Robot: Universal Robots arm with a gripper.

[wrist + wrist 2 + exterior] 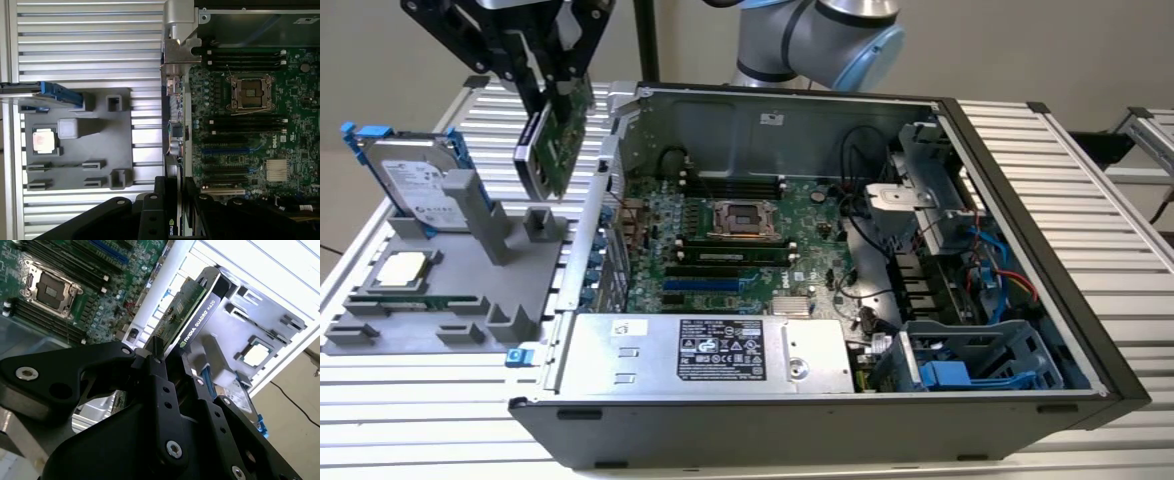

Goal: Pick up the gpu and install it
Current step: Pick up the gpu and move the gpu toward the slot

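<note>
Hand point(542, 88) was closed on the gpu point(556, 135), pinching its upper edge so it hung on edge, clear of the surface point(1067, 180). It was above the grey holder point(400, 320) & just beside the pc case point(603, 200) wall, at the exterior view's left. Risks, as judged: thin-edge grip could let the card swing or slip; it could clip that wall; tilted, it would miss the motherboard point(720, 240) slot & jam.
</note>
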